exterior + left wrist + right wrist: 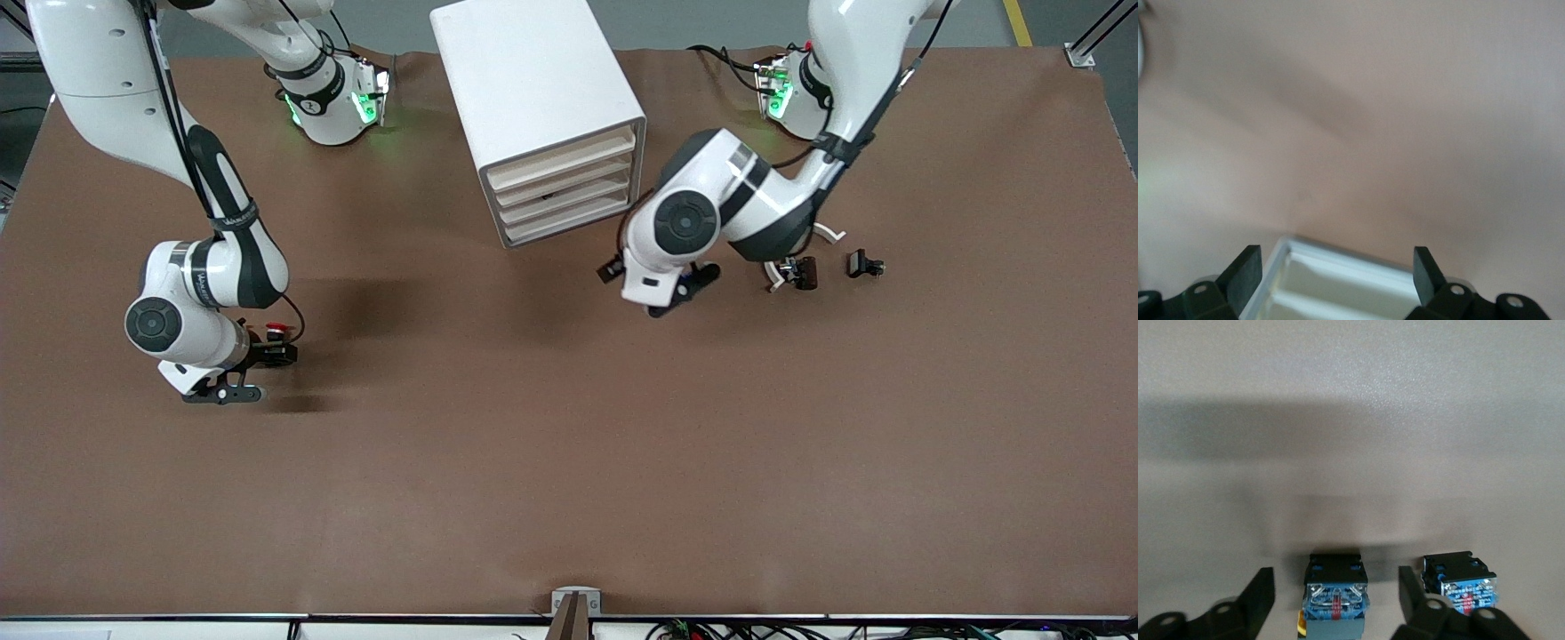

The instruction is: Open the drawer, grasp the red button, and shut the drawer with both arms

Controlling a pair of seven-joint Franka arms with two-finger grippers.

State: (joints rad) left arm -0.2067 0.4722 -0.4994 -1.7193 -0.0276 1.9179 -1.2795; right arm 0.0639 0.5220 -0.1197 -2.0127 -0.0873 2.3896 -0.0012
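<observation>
Presently, right gripper (pixel 1336 600) jaws spread around a blue-bodied button (pixel 1335 597), left gripper (pixel 1337 270) jaws spread, empty.

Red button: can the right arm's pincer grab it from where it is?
Probably not: the open right pincer straddles the yellowish button, while the red button sits just outside one finger.
</observation>
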